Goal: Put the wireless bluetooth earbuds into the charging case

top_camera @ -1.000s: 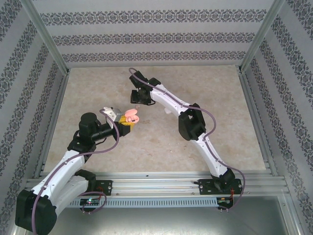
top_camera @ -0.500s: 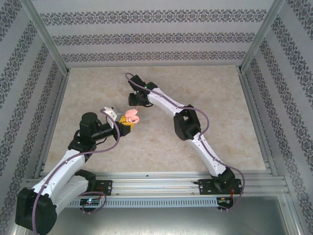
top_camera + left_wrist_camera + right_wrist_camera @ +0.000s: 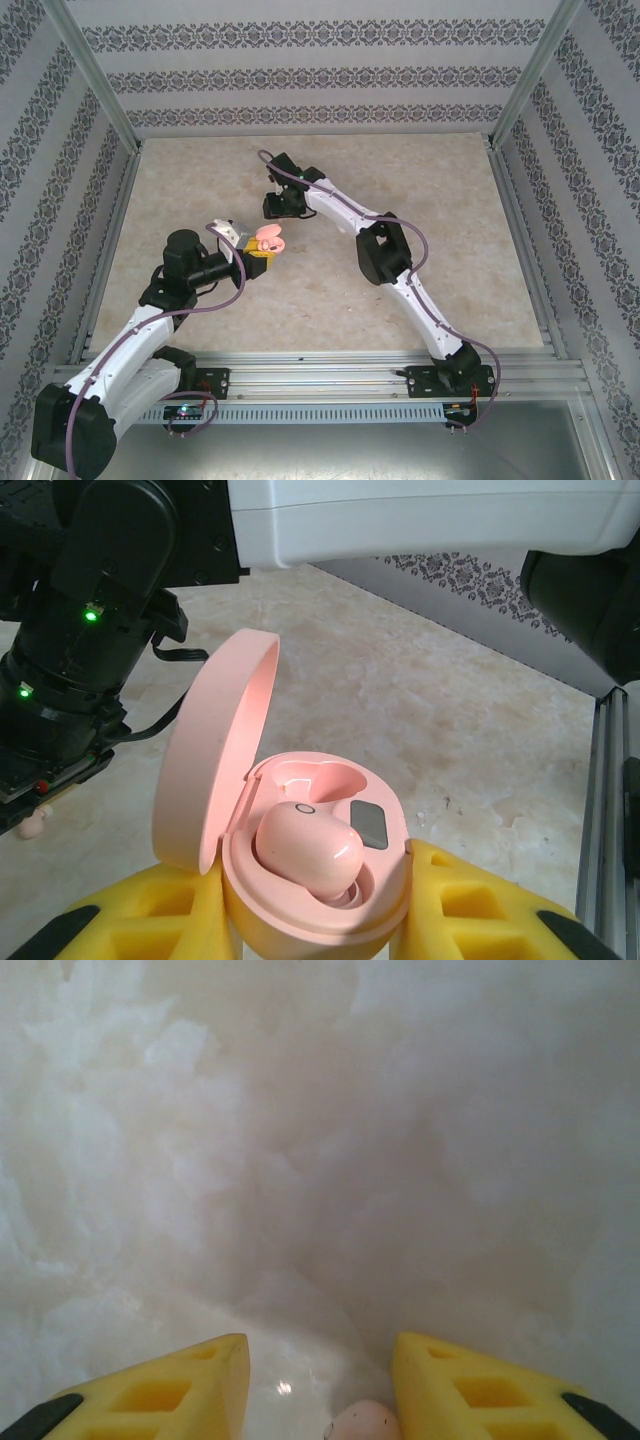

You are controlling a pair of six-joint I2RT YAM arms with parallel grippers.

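Observation:
My left gripper is shut on a pink charging case, gripped by its sides and held above the table with its lid swung open to the left. One pale pink earbud sits in the near socket, and the far socket is empty. In the top view the case shows at the left gripper. My right gripper is down at the table beyond it. Its jaws stand open around another pale pink earbud, which lies by the right finger. This earbud also shows under the right gripper in the left wrist view.
The marbled tabletop is fenced by aluminium posts and patterned walls. The right arm's white link crosses just above the held case. A rail runs along the near edge.
The right gripper has moved down to the table. The left gripper and the case have not moved.

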